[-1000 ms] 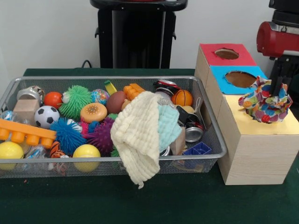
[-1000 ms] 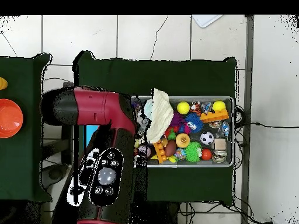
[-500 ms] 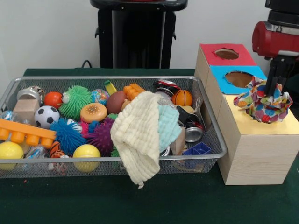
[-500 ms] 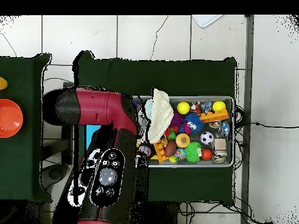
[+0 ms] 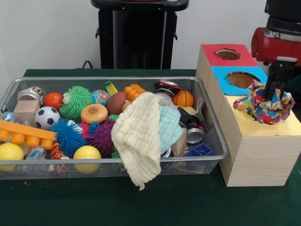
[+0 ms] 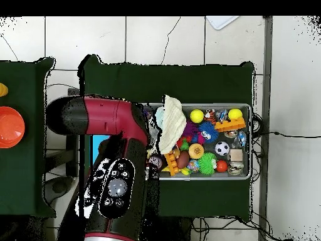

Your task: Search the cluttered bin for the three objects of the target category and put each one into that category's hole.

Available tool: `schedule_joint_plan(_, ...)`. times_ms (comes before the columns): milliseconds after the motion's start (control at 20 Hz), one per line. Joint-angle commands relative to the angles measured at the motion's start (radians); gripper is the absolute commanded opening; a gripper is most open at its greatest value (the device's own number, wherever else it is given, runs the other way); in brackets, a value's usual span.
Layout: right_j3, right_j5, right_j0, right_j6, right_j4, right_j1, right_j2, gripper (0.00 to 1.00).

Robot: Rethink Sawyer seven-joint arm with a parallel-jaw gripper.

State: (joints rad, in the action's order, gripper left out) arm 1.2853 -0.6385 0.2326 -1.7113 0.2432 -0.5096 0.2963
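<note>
The gripper is clamped on a bunched multicoloured patterned cloth, holding it over the yellow top of the wooden sorting box. A cream muslin cloth drapes over the wire bin's front rim.

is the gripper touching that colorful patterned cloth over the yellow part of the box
Touching. In the front view the gripper comes down into the bunched colorful cloth, whose folds rise around it above the yellow panel.

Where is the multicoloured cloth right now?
In the front view the multicoloured cloth is at the right, bunched on the wooden box's yellow panel, just in front of the blue hole, with the gripper reaching into it.
</note>
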Motion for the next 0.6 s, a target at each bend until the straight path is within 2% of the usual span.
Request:
schedule_joint_plan(50,0.12,-0.07,0.009,-0.313,0.041,0.069,-0.026,0.0)
schedule_joint_plan(600,0.105,-0.095,0.036,-0.335,0.065,0.077,-0.007,0.0)
